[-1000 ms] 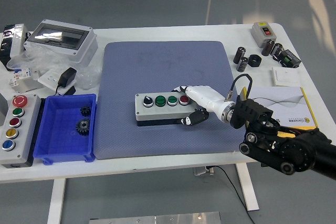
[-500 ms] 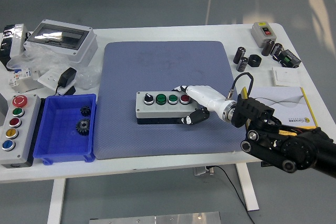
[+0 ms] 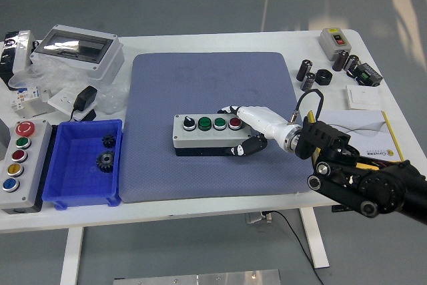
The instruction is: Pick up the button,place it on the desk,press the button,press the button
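Observation:
A grey button box (image 3: 208, 135) lies on the blue-grey mat (image 3: 213, 85) near its middle. It carries a black-white knob, two green buttons and a red button in a row. My right hand (image 3: 245, 129) comes in from the lower right and is wrapped around the box's right end: white fingers (image 3: 235, 111) over the top edge beside the red button, thumb at the front edge. The box rests on the mat. My left arm is out of view.
A blue bin (image 3: 83, 162) with two black gears stands at the left. A larger grey box with several coloured buttons (image 3: 19, 158) lies at the far left. A clear-lidded enclosure (image 3: 79, 48) sits back left. Capacitors (image 3: 308, 75), a small switch box (image 3: 335, 40) and a white-yellow carton (image 3: 363, 139) are at the right.
My right hand and the button box have shifted slightly to the right and a little away from me. The grip has not changed.

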`<act>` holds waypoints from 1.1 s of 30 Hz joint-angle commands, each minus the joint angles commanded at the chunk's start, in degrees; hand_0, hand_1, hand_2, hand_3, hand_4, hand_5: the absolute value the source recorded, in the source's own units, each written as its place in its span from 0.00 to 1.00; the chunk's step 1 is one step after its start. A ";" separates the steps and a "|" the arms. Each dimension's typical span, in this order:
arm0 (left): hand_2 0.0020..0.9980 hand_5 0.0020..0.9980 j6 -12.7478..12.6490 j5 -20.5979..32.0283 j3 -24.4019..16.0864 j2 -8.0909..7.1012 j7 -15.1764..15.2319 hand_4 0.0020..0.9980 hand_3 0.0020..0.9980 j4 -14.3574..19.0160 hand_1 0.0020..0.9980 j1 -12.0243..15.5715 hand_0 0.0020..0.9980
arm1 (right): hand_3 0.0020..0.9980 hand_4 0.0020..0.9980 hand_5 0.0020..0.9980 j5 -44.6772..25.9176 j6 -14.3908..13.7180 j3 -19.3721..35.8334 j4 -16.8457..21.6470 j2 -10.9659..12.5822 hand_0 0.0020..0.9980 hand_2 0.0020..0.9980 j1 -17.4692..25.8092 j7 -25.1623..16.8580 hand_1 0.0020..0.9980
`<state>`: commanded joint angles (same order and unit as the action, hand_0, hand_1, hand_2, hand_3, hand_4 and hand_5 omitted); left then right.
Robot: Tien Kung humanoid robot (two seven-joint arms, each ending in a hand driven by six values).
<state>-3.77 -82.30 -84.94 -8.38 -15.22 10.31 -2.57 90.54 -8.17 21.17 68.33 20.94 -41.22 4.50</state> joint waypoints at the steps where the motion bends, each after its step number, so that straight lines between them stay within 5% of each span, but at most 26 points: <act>1: 0.57 0.29 0.03 -0.04 0.00 0.00 -0.02 0.65 0.61 0.00 0.60 0.00 0.61 | 0.94 0.59 0.00 -0.14 0.15 0.12 0.01 0.04 0.85 0.89 0.02 -0.01 0.87; 11: 0.56 0.29 0.22 -0.29 0.01 -0.06 -0.02 0.64 0.61 0.00 0.60 -0.11 0.61 | 1.00 0.69 0.03 -1.10 0.68 0.44 -0.21 0.20 1.00 0.98 0.01 -0.21 0.98; 33: 0.56 0.28 0.93 -0.90 -0.35 -0.01 0.20 0.62 0.61 0.00 0.59 -0.14 0.61 | 1.00 0.75 0.09 -2.72 1.94 0.98 0.32 0.85 1.00 1.00 -0.30 -0.22 0.99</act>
<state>-2.84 -83.20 -85.29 -8.39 -15.02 10.31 -2.71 87.82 -6.23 22.14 68.65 21.79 -41.52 4.28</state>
